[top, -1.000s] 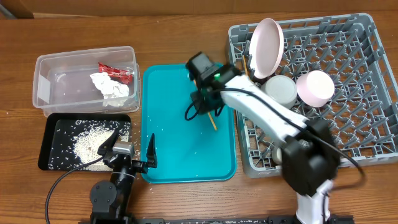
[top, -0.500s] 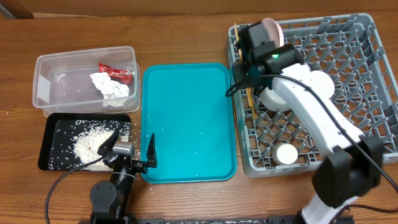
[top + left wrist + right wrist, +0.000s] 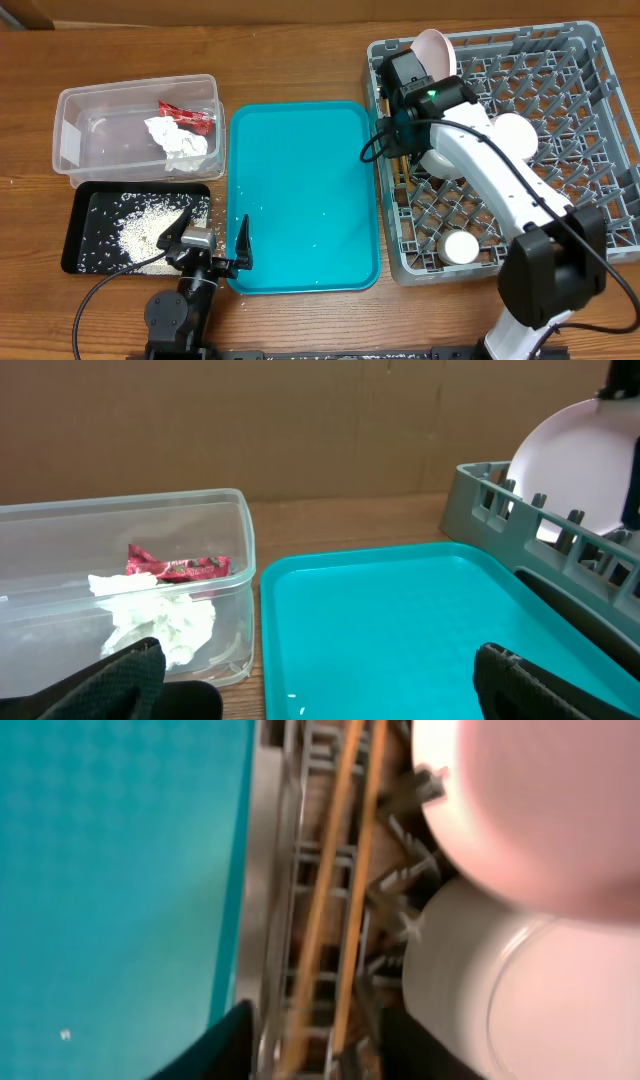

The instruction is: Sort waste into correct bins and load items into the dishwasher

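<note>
My right gripper [image 3: 393, 138] hangs over the left edge of the grey dish rack [image 3: 590, 120]. In the right wrist view its fingers [image 3: 320, 1055] are apart, with the two wooden chopsticks [image 3: 335, 890] lying between them on the rack lattice. The white plate [image 3: 432, 58] stands in the rack. The pinkish bowl [image 3: 512, 135], the pale grey bowl [image 3: 445, 162], partly under the arm, and the white cup [image 3: 461, 247] are also in the rack. My left gripper [image 3: 212, 248] is open and empty at the teal tray's front left.
The clear tub [image 3: 100, 100] holds the red packet [image 3: 187, 117] and the napkin [image 3: 178, 143]. The black tray [image 3: 80, 235] holds rice [image 3: 145, 232]. The teal tray [image 3: 300, 190] lies between the bins and the rack, with a few grains on it.
My right gripper carried the chopsticks from above the teal tray to the rack's left edge, then dropped a little lower. The left arm has not moved.
</note>
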### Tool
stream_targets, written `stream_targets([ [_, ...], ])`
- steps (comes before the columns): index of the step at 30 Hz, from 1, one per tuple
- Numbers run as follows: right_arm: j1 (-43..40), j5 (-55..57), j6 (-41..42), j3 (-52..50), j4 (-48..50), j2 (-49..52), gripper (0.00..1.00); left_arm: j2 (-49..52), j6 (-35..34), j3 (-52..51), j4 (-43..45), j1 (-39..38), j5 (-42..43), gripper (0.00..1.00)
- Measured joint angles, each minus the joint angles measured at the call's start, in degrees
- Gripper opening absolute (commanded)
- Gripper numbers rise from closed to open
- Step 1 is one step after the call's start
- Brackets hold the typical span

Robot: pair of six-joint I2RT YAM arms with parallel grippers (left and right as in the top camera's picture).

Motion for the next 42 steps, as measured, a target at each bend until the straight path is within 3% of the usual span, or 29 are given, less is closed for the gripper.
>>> stream_targets([
  [2, 0.61, -0.87, -0.11, 0.0, -0.7, -2.16, 0.68, 0.0, 0.0, 0.0, 0.02, 0.0, 0.0, 1.0],
  [3, 1.27, -1.51, -0.04, 0.0, -0.92, -3.8, 0.77, 0.0, 0.0, 0.0, 0.0, 0.0, 0.0, 1.0],
  [4, 2.19, -2.43, 0.07, -0.02, -0.9, -6.12, 0.98, 0.0, 0.0, 0.0, 0.02, 0.0, 0.0, 1.0],
  [5, 3.26, -3.54, 0.22, -0.02, -0.9, -8.55, 1.0, 0.0, 0.0, 0.0, 0.02, 0.0, 0.0, 1.0],
  [15, 15.02, -14.53, -0.44, 0.94, -0.57, -35.12, 1.0, 0.0, 0.0, 0.0, 0.02, 0.0, 0.0, 1.0],
  [22, 15.45, -14.84, -0.44, 1.05, -8.35, -40.94, 1.0, 0.0, 0.0, 0.0, 0.02, 0.0, 0.0, 1.0],
  [28, 15.45, -7.63, -0.44, 1.05, -9.14, -44.5, 1.0, 0.0, 0.0, 0.0, 0.0, 0.0, 0.0, 1.0],
  [35, 9.2, -0.72, -0.5, -1.6, 2.19, -50.23, 1.0, 0.0, 0.0, 0.0, 0.0, 0.0, 0.0, 1.0],
  [42, -2.45, -1.33, -0.48, -18.58, 20.33, -59.54, 1.0, 0.0, 0.0, 0.0, 0.0, 0.0, 0.0, 1.0],
])
